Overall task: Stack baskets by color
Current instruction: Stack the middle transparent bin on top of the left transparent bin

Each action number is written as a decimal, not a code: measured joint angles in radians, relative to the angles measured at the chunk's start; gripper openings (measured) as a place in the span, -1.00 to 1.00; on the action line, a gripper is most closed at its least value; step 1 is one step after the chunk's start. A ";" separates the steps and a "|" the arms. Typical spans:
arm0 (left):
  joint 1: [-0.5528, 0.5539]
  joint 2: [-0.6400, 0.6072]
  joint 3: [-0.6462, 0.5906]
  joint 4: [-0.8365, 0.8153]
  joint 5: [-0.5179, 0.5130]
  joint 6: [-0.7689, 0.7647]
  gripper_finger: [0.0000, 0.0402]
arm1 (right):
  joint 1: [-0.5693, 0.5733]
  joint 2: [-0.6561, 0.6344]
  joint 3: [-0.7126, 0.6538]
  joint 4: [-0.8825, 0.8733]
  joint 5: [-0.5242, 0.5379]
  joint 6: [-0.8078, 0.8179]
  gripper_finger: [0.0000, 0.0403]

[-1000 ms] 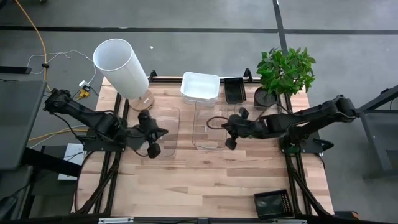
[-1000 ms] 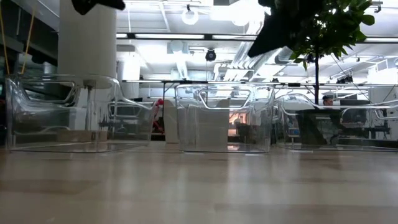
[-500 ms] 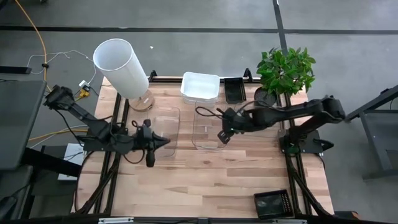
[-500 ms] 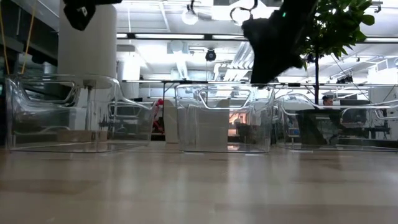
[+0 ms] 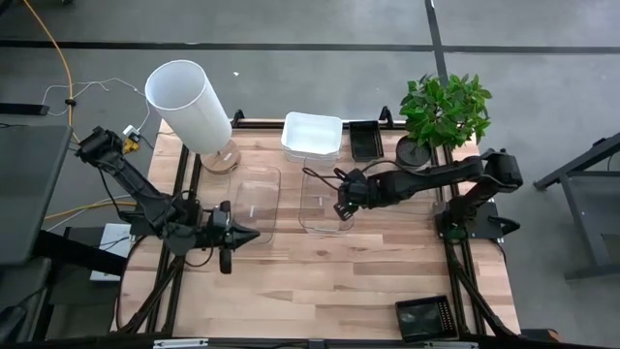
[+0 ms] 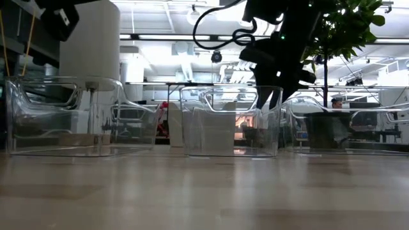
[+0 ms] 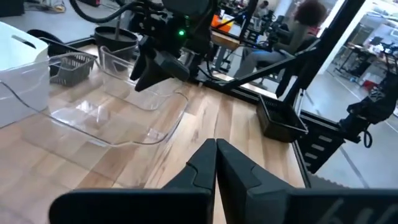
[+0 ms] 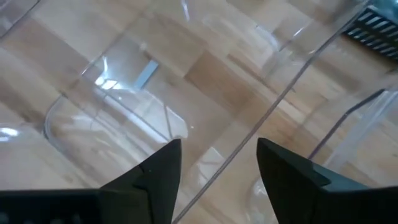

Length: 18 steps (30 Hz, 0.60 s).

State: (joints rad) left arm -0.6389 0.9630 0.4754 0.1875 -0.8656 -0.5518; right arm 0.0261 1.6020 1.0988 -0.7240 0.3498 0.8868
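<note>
Three clear baskets stand on the wooden table: one on the left [image 5: 254,202], one in the middle [image 5: 318,208] and one on the right [image 6: 348,124]. A white basket [image 5: 312,136] and a black basket [image 5: 364,141] sit at the far edge. My right gripper [image 8: 217,177] is open and points down over the middle clear basket's right end. Its fingers stand on either side of that end's rim [image 8: 273,99], with a gap on both sides. My left gripper [image 5: 250,235] is shut and empty, near the left clear basket's near end.
A tall white cylinder [image 5: 189,107] stands at the far left corner and a potted plant [image 5: 444,111] at the far right. Another black basket [image 5: 423,318] sits at the near right corner. Bare wood lies along the near half of the table.
My right gripper has come down and toward the table's left, onto the middle clear basket's right end, tipping to point downward and opening. My left gripper, still shut, has sunk and drawn back toward the near edge, away from the left clear basket. No basket has moved.
</note>
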 joint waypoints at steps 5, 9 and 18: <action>-0.047 0.004 -0.003 -0.002 -0.040 -0.032 -1.00 | 0.000 0.016 0.001 0.008 0.022 0.007 -0.01; -0.067 0.019 -0.003 -0.001 -0.061 -0.042 -1.00 | 0.000 0.043 0.002 0.037 0.016 0.026 -0.01; -0.072 0.026 -0.003 -0.002 -0.062 -0.048 -1.00 | 0.000 0.048 0.002 0.049 -0.006 0.029 -0.05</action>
State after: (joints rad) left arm -0.7109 0.9886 0.4725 0.1860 -0.9276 -0.5999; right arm 0.0257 1.6501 1.1004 -0.6746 0.3437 0.9163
